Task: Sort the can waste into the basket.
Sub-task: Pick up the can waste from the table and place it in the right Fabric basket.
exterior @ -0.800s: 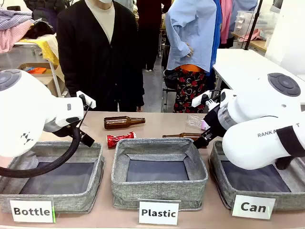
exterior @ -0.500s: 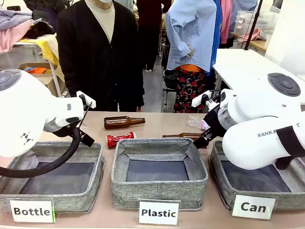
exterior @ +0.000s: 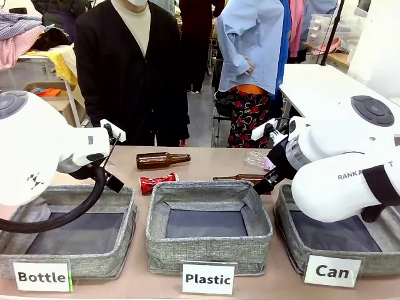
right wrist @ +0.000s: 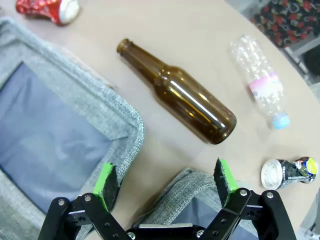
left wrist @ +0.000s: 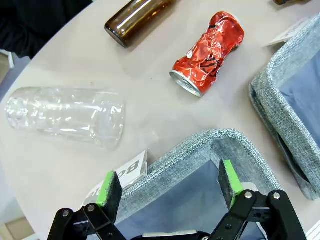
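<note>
Front view, near row first: three grey bins stand side by side on the table (exterior: 206,164), and the basket (exterior: 294,247) labelled "Can" is the one at the robot's right. The red can (exterior: 157,182) lies on its side on the table just behind the far left corner of the middle bin (exterior: 209,187) (the one marked "Plastic"), well apart from the basket.

Left wrist view has the left hand (left wrist: 169,184) spread apart with nothing held, hanging over a far corner of the "Bottle" bin (left wrist: 200,145). The red can lies beyond that corner, near a brown bottle (left wrist: 137,17), with a clear plastic bottle (left wrist: 65,116) off to one side.

Right wrist view has the right hand (right wrist: 166,182) likewise spread and holding nothing, above a corner of the basket. The black and silver can (right wrist: 290,171) lies on the table beside that corner, near a second brown bottle (right wrist: 192,100) and a second clear bottle (right wrist: 260,82).
</note>
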